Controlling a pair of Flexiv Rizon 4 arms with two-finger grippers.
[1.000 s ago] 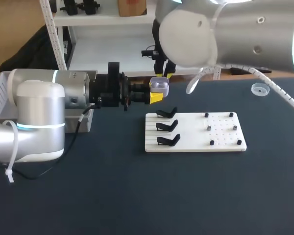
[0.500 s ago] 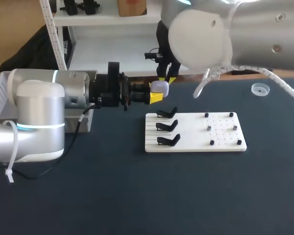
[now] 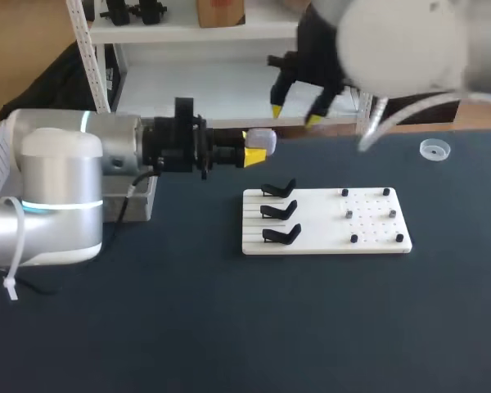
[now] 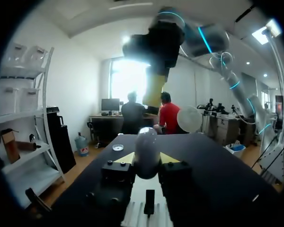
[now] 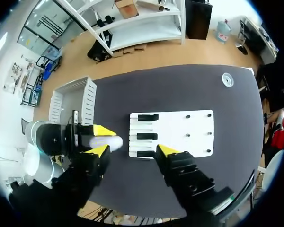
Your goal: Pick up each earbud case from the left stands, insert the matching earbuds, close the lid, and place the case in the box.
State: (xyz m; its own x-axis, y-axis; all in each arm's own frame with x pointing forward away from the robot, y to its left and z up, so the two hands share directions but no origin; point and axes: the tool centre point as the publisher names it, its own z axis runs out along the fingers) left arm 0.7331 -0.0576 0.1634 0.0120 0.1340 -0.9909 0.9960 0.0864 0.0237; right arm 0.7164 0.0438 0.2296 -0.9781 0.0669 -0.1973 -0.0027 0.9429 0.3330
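The left tool (image 3: pixel 255 151) is clamped on the earbud case (image 3: pixel 263 139), holding it aloft near the tabletop's far edge, probably so the right tool (image 3: pixel 296 115), hanging above it wide open and empty, can reach its lid

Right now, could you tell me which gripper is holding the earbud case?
The left gripper, shut on the pale case; the right gripper hangs open and empty.

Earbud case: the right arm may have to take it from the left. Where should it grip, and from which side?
Probably by the rounded free end of the case, from above. The left gripper pinches it from two sides, so only that end juts clear beyond the yellow tips, and the open right gripper hangs above.
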